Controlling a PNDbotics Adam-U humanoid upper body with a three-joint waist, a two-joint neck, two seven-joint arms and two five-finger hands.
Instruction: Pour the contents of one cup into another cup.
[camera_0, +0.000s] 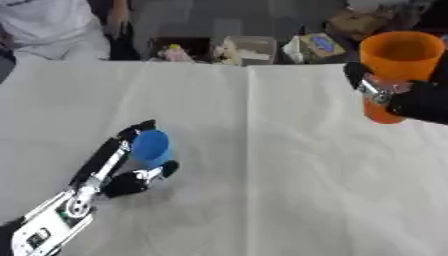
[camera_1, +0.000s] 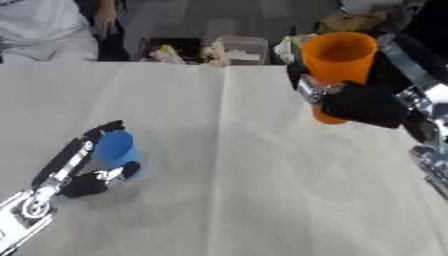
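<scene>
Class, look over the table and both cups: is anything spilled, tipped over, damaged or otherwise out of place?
Nothing stands out. The blue cup stands upright on the white table inside the left hand. The right hand holds the orange cup upright above the table. No spill shows on the cloth; what the cups contain cannot be seen.

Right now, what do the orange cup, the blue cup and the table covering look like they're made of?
Orange cup: probably plastic, a smooth, uniform matte colour with a thin rim.
Blue cup: likely plastic too, plain and even, no gloss showing.
Table covering: looks like white cloth or a thin sheet, judging by its creases and a long fold line; which one stays uncertain.
</scene>
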